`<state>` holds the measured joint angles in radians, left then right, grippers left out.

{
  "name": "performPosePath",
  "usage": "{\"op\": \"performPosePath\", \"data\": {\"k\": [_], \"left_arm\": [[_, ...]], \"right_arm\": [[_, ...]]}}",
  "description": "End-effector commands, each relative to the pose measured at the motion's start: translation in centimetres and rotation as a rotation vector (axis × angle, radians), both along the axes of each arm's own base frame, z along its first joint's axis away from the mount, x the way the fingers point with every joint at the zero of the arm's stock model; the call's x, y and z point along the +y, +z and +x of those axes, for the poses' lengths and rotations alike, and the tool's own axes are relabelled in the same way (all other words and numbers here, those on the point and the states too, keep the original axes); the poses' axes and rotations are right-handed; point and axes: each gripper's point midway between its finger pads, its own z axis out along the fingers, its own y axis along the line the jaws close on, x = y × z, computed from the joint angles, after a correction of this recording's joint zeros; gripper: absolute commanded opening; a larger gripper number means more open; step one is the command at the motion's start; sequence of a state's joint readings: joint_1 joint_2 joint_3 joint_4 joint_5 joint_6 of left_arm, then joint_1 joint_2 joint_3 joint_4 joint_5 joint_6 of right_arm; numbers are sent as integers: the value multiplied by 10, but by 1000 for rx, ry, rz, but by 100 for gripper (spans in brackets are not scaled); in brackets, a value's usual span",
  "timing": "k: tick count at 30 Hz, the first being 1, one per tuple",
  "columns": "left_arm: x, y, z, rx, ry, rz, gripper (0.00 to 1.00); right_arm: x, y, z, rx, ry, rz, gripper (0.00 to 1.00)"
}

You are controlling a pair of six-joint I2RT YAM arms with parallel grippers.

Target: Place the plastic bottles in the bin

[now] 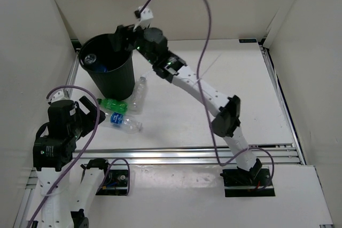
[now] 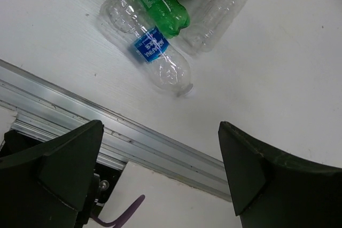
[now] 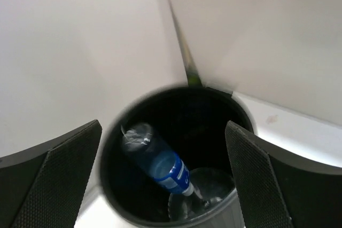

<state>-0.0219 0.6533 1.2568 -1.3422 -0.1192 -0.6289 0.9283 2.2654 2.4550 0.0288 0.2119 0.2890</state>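
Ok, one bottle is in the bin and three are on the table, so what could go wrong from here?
The green bottle, the labelled clear bottle and the second clear bottle lie bunched together, so fingers closing on one may knock or roll the others. The second one lies against the bin; a grasp there could shove the bin. The right gripper hangs open over the bin, possibly in the way of the left gripper.
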Motion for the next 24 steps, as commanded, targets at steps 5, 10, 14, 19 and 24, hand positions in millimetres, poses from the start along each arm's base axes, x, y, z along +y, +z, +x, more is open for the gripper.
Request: {"op": "performPosePath", "data": {"k": [5,10,14,19,24], "left_arm": [[3,14,31,-77,94,-54,100],[4,-1,35,-57,128,-80,100],[6,-11,32,-56,169,-96,100],[7,-26,29,-44,205,-122,100],[6,-43,30,-7,231,-144,100]], "right_arm": [[-182,45,30,429,-168,287,100],[-189,-90,41,890,63,230,100],[-166,-174,34,1074,235,109,100],[-150,-249,26,1224,249,49,100],[-137,-291,12,1345,338,30,100]]}}
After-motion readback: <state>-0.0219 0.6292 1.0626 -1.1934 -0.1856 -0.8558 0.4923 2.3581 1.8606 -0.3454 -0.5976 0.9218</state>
